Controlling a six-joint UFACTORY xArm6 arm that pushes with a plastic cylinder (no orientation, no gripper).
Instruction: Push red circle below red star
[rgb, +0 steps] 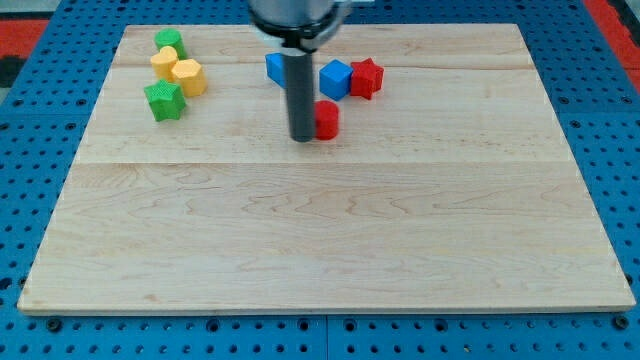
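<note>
Red circle (327, 119): on worktop (320, 230), below blue cube (335, 78), lower-left of red star (366, 78). Our tip (301, 138), an end effector without jaws, touches its left side. We judge it light, rigid, free-sliding; push there, rightward.

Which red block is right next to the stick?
The red circle. It sits right against my tip, on the view's right of it. The red star is farther off, toward the view's top right, beside a blue block.
</note>
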